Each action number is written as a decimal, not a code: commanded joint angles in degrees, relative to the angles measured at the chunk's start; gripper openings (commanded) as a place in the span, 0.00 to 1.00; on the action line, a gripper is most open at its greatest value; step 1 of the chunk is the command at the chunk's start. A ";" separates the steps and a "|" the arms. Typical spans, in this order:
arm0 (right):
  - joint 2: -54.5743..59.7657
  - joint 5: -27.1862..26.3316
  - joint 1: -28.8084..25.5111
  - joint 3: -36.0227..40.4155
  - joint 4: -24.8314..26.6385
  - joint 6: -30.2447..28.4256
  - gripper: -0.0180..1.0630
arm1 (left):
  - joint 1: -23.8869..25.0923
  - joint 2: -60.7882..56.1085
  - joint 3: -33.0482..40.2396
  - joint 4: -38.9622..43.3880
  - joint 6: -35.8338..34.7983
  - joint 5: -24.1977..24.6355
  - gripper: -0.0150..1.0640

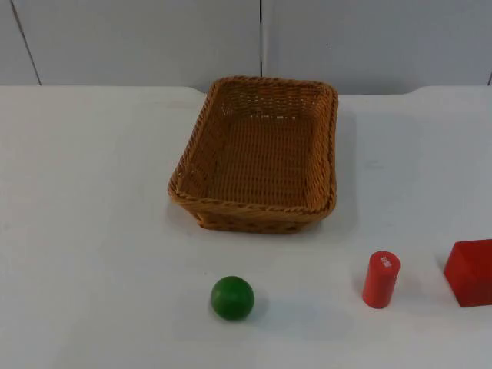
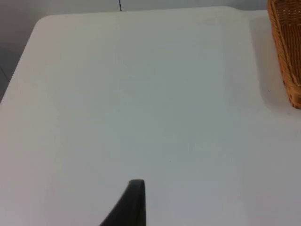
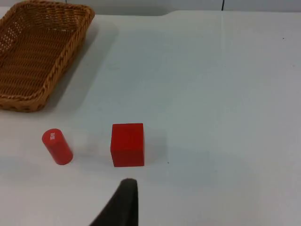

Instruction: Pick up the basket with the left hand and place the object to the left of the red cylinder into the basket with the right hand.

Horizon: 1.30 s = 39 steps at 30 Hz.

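An empty brown wicker basket (image 1: 254, 206) stands at the middle back of the white table. A green ball (image 1: 232, 297) lies in front of it, to the left of the upright red cylinder (image 1: 380, 279). My left gripper (image 2: 135, 200) hangs over bare table, with the basket's side (image 2: 287, 52) some way off. My right gripper (image 3: 126, 200) hovers just short of a red cube (image 3: 127, 144); the red cylinder (image 3: 57, 147) stands beside the cube and the basket (image 3: 28, 101) lies further off. Neither gripper touches anything.
A red cube (image 1: 470, 271) sits on the table, right of the cylinder. The grey partition wall (image 1: 261, 38) closes the table's far side. Wide bare table top lies left of the basket.
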 commanded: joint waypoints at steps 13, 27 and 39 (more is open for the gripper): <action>24.86 -9.17 -0.43 -12.68 1.03 -1.49 0.99 | 0.27 20.79 -8.69 -4.70 -0.09 -11.58 0.99; 51.14 -14.45 -0.43 -15.01 0.64 -1.49 0.99 | 0.27 50.42 -16.17 -5.07 0.48 -18.88 0.99; 55.70 -14.33 -0.43 -14.89 1.03 -1.49 0.99 | 0.27 65.58 -16.62 -9.76 5.44 -21.05 0.99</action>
